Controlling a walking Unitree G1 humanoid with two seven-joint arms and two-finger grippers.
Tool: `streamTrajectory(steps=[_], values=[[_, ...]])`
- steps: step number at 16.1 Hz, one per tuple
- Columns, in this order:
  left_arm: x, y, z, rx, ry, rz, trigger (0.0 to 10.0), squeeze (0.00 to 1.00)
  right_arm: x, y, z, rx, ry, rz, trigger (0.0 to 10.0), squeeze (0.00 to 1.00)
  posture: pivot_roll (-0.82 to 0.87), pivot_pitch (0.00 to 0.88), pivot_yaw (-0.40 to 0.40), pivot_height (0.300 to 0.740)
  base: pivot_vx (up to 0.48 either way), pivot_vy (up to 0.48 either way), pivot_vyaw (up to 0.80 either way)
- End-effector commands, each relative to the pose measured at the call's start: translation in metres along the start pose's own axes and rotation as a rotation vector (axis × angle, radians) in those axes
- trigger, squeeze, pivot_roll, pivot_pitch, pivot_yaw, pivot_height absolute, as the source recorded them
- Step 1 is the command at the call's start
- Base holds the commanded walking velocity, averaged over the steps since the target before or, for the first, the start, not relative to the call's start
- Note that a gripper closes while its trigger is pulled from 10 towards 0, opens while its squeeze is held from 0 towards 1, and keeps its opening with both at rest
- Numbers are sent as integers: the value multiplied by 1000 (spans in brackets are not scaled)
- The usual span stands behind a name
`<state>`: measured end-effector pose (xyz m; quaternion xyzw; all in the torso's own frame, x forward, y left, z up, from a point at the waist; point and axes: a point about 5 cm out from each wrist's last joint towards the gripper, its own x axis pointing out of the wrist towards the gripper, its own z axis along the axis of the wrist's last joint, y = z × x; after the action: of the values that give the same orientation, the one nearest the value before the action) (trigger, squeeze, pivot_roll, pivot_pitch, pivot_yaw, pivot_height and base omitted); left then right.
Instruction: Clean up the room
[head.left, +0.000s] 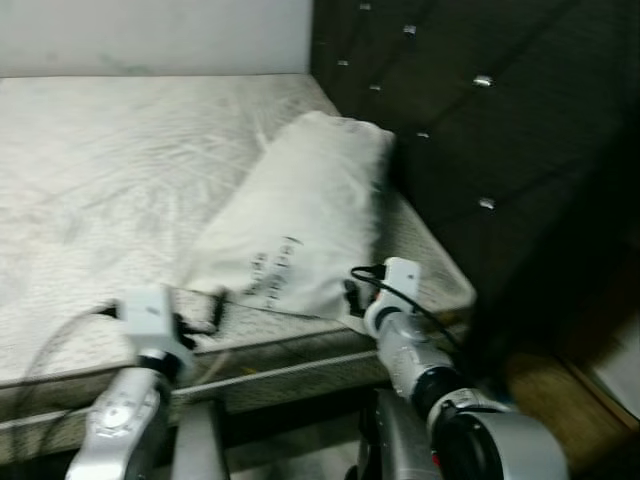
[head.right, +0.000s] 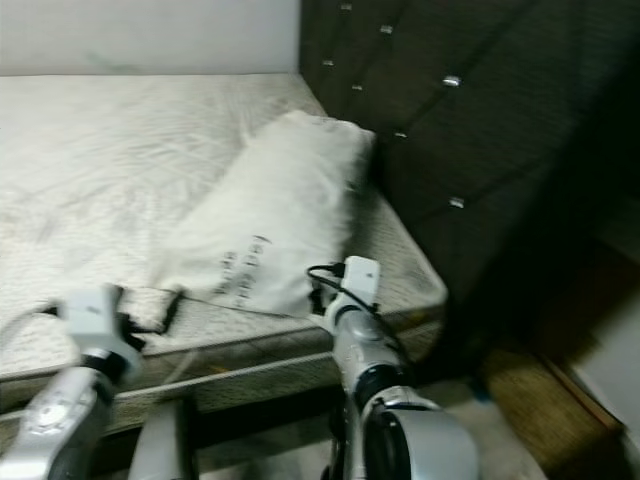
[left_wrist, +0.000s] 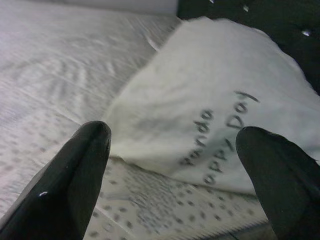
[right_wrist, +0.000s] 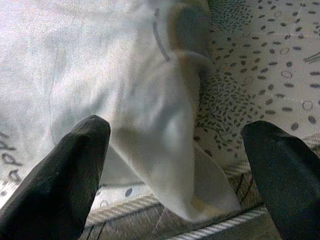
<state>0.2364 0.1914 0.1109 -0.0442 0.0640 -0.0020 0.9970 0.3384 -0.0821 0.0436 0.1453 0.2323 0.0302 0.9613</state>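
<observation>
**Both claws open at the pillow's near edge, nothing gripped**

Scene: a white pillow (head.left: 300, 215) lies on the bed (head.left: 110, 170), slanted, its far end touching the dark tufted headboard (head.left: 480, 110) and its near end by the mattress edge. Printed lettering is on its near end. The mattress is bare, with a dotted pattern.

Left claw (left_wrist: 172, 175): fingers spread wide, nothing between them. It hovers over the mattress edge just short of the pillow's near-left corner. In the left wrist view the lettered end sits across the gap, beyond the tips.

Right claw (right_wrist: 175, 175): fingers apart, empty. It is at the near-right corner of the pillow. In the right wrist view a folded flap of the case lies between the fingers, hanging toward the mattress seam.

Judgement: the step in hand looks like taking the pillow by its two near corners to straighten it against the headboard.

Risks:
- Right claw may catch only the loose flap. The case would then pull away from the filling and the pillow would sag or twist rather than lift.
- Left claw is not yet over the pillow. Closing here would pinch the mattress cover or nothing.
- Uneven grips would swing the pillow off the bed edge to the floor.
- Head views are blurred, so depth to the corner is uncertain.
</observation>
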Motion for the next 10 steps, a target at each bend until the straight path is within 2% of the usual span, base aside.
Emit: streamTrajectory(steps=[1, 5, 7, 10], values=[[2, 3, 4, 20, -28, 36, 10000, 0, 2, 7, 13, 19, -44, 49, 10000, 0, 95, 0, -56, 532, 0, 0, 0], [0, 6, 8, 46, -52, 46, 10000, 0, 2, 27, 21, 69, -78, 187, 10000, 0, 96, 0, -58, 532, 0, 0, 0], [-3, 10, 10, 57, -79, 92, 10000, 0, 0, 38, 24, 10, -117, 297, 10000, 0, 92, 0, -58, 532, 0, 0, 0], [-6, 6, 9, 60, -100, 85, 10000, 0, -3, 41, 20, -3, -132, 347, 10000, 0, 84, 0, -60, 532, 0, 0, 0]])
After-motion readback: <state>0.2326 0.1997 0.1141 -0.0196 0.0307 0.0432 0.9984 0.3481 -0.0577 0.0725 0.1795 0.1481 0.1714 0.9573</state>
